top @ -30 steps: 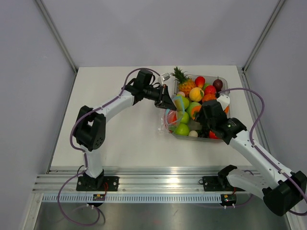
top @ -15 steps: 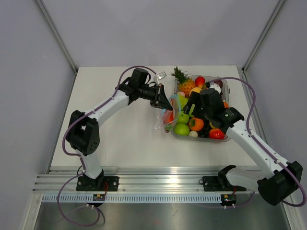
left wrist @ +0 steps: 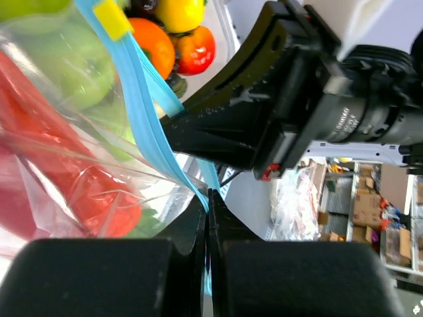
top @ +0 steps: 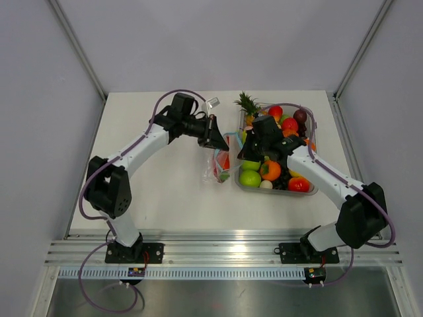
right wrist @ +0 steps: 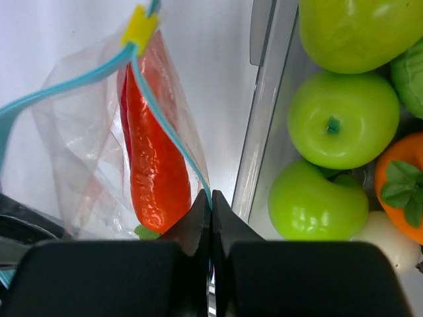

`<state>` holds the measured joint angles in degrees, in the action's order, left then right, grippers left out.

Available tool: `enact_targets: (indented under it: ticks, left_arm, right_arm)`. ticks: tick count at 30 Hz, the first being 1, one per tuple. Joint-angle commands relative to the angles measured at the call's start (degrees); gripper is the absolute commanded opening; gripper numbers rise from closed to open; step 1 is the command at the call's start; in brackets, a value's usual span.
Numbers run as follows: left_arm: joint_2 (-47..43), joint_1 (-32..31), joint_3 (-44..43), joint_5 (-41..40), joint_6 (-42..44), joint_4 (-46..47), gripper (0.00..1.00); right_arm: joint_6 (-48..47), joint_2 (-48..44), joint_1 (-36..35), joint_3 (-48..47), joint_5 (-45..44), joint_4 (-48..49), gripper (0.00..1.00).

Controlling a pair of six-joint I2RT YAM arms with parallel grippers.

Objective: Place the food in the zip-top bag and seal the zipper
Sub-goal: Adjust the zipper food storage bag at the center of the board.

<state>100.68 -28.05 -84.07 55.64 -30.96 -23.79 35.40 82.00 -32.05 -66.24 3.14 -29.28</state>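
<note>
Far left of the tray (top: 276, 191): bare white table (top: 158, 191).

Nearer the tray, up by its top left corner: left gripper (top: 218, 140), squeezed tight on the zipper (left wrist: 142, 99). In the left wrist view, blue strip pinched right between the two black fingertips (left wrist: 198, 218), no gap to see.

Just left of the tray, close beside its clear wall (right wrist: 264, 112): zip-top bag (top: 218, 165), thin and crinkly, hanging down between the two grippers. Cannot tell if its bottom touches the table. Inside the bag: long red chili pepper (right wrist: 155, 172), standing almost straight up and down, with a small bit of green (right wrist: 147, 232) under its low end. Too little of that green bit showing to say what it is. At the top of the bag: yellow tab (right wrist: 140, 21) on the zipper. Below the tab, two blue lines parting, one off to the left and one down to the right gripper (right wrist: 211, 198).

At the left edge of the tray: right gripper, also clamped shut on the zipper, blue line running straight in between its fingertips.

Inside the tray, at its left side: green apples (right wrist: 334, 125) packed close together. At its top left corner: pineapple (top: 251, 112). Further right in the tray: orange fruit (top: 270, 170) and red fruit (top: 299, 184).
</note>
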Motion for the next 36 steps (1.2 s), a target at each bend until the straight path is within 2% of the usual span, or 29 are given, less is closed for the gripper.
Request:
enact_targets:
  ticks: [1,2,5,7,9,10,13,15,18,22,25,26,28,31,33,35,36]
  left_arm:
    - [-4.88,4.13,-0.04,-3.59,5.99,-6.16,0.0]
    - [-4.8,4.67,-2.82,-8.74,9.83,-13.84,0.0]
    - [-5.58,4.5,-10.3,-21.15,15.56,-26.96,0.0]
    - [-7.42,3.71,-10.85,-27.73,16.63,-29.81,0.0]
    - [-7.87,3.1,-8.41,-31.54,16.9,-30.35,0.0]
    - [-7.7,2.14,-6.65,-36.43,16.9,-30.52,0.0]
    - [-4.01,0.29,-1.54,-45.31,16.11,-30.97,0.0]
    - [-1.2,-0.42,-1.27,-49.21,15.23,-31.14,0.0]
    - [-2.32,-0.69,-4.68,-49.66,14.53,-32.89,0.0]
    - [-8.3,-0.77,-9.62,-47.38,13.21,-34.3,0.0]
    - [-10.42,-0.86,-5.07,-46.85,12.24,-30.9,0.0]
    - [-10.07,-0.86,-0.26,-46.67,11.98,-29.83,0.0]
    - [-7.02,-0.86,3.72,-46.32,11.45,-26.51,0.0]
    - [-3.14,-1.3,8.22,-45.97,10.48,-23.5,0.0]
    - [-1.11,-2.0,6.05,-46.23,10.48,-24.63,0.0]
    - [-2.76,-2.36,3.23,-47.55,10.92,-27.09,0.0]
    - [-3.56,-2.36,-1.49,-47.64,11.1,-28.4,0.0]
  right_arm:
    - [-1.99,1.23,-0.55,-8.34,0.39,1.86,0.0]
    - [-2.35,1.24,-0.9,-10.12,0.21,1.77,0.0]
    - [-4.19,1.59,-4.06,-17.33,-2.51,-0.07,0.0]
    - [-4.72,2.64,-6.86,-20.15,-5.41,-0.17,0.0]
    - [-4.03,3.69,-7.84,-18.59,-5.51,1.58,0.0]
    - [-2.72,5.44,-7.85,-17.27,-4.9,2.37,0.0]
    - [-0.94,11.05,-7.94,-12.96,-3.4,4.93,0.0]
    - [-1.82,14.23,-7.94,-14.52,-4.79,3.54,0.0]
    - [-3.84,17.32,-7.94,-20.83,-6.47,-1.39,0.0]
    - [-4.72,11.45,-8.2,-23.5,-7.44,-0.34,0.0]
    - [-5.08,11.34,-8.38,-21.75,-7.27,-0.26,0.0]
    - [-4.73,12.04,-8.38,-20.35,-6.75,0.7,0.0]
    - [-3.85,16.07,-8.38,-15.34,-4.38,2.02,0.0]
    - [-3.58,22.3,-8.38,-14.0,-3.93,1.95,0.0]
    - [-3.58,22.34,-8.46,-15.58,-3.58,0.71,0.0]
    - [-3.76,20.23,-8.55,-17.6,-4.01,0.63,0.0]
    - [-4.37,19.0,-8.55,-18.83,-4.89,-0.07,0.0]
